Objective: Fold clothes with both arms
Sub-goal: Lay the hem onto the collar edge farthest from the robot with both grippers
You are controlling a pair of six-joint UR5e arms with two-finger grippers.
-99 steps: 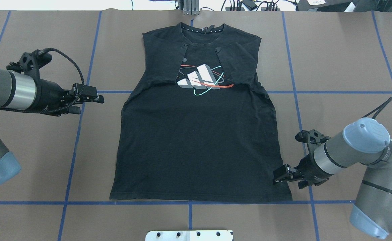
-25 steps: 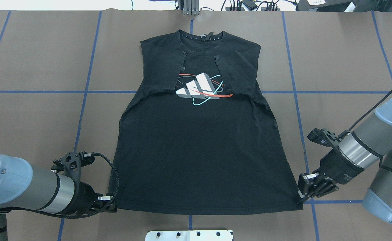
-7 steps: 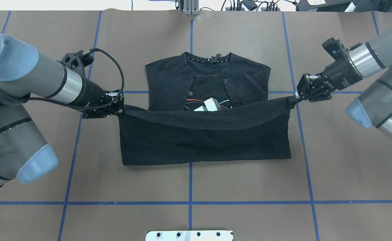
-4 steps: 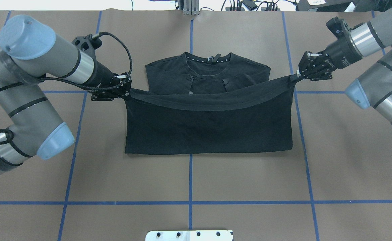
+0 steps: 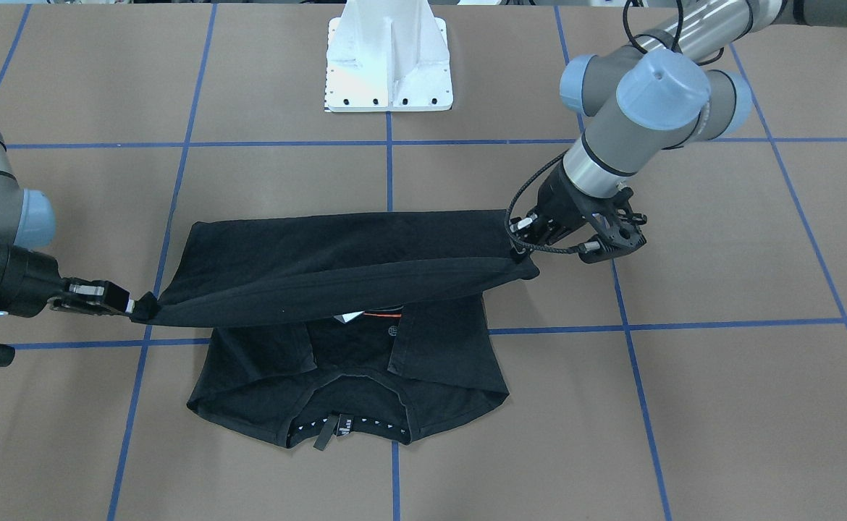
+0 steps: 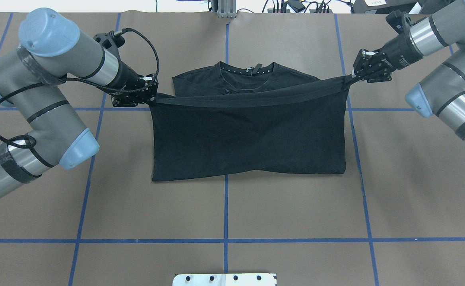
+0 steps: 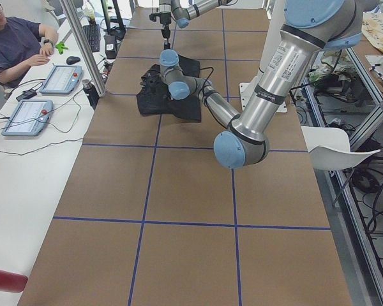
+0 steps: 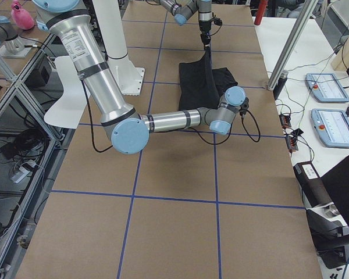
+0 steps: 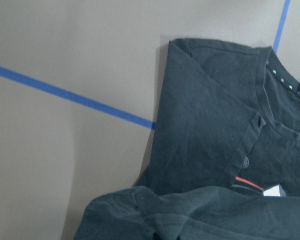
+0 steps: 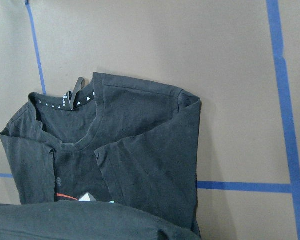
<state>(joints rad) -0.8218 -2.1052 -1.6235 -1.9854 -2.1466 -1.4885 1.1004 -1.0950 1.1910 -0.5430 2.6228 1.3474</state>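
Observation:
The black T-shirt (image 6: 248,135) lies in the middle of the table, its sleeves folded inward and its collar (image 6: 246,70) toward the far edge. Its bottom hem (image 6: 252,99) is lifted and stretched taut above the chest between both grippers. My left gripper (image 6: 153,97) is shut on the hem's left corner. My right gripper (image 6: 352,76) is shut on the right corner. In the front-facing view the raised hem (image 5: 336,282) hangs over the chest graphic (image 5: 373,315), which barely shows. Both wrist views look down on the shoulders (image 9: 210,125) (image 10: 140,145).
Brown paper with blue tape lines (image 6: 224,240) covers the table. The white base pedestal (image 5: 389,61) stands at the robot's side. A person sits at a side desk with tablets (image 7: 25,118). Cables and gear lie past the far edge (image 6: 296,6).
Both grippers took hold of the hem corners near the robot and carried them up and toward the collar. In the last second the hem moved farther over the chest graphic.

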